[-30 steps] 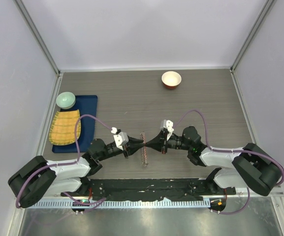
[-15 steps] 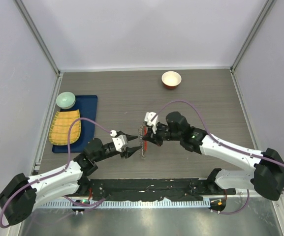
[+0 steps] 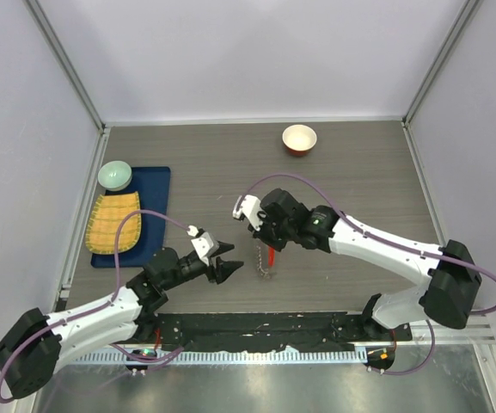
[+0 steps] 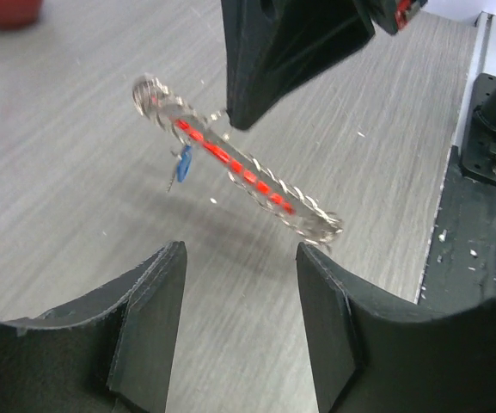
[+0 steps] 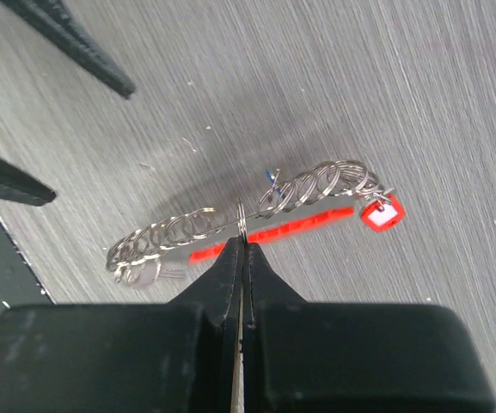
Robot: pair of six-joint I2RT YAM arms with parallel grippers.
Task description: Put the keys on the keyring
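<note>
Right end effector (image 5: pixel 242 244) shifted keyring (image 5: pixel 303 224); keys (image 4: pixel 181 163) tiny, mostly indistinct.

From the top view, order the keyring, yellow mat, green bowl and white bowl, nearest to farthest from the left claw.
1. keyring, just right of the left claw.
2. yellow mat, to its left.
3. green bowl, back left, and white bowl, back centre: too close to call.

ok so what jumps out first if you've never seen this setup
The keyring, a red bar with silvery coils, is pinched in the shut right gripper near the middle of the table. Just left of it the left gripper stands open, and a blue key dangles from the ring.
</note>
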